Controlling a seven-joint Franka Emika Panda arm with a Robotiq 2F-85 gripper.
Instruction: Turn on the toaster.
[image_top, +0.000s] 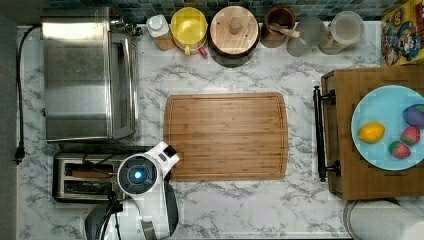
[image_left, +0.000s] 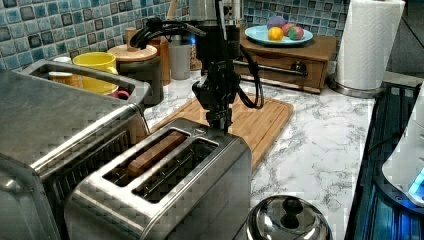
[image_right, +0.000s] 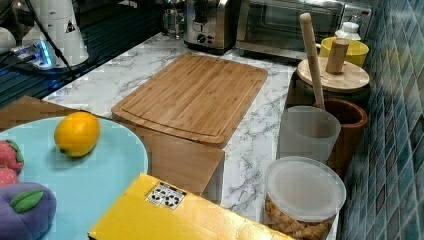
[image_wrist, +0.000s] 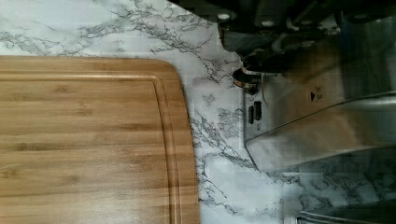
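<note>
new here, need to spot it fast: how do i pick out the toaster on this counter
In the top view, find the big steel toaster oven at the top view's left. Just below it sits the toaster, by the cutting board's corner. It is smaller, with two long top slots and no glass door.

I see cutting board (image_top: 226, 136) mid-surface | toaster oven (image_top: 82, 75) at top view's left | plate (image_top: 382, 107) holding lemon (image_top: 371, 132)
</note>
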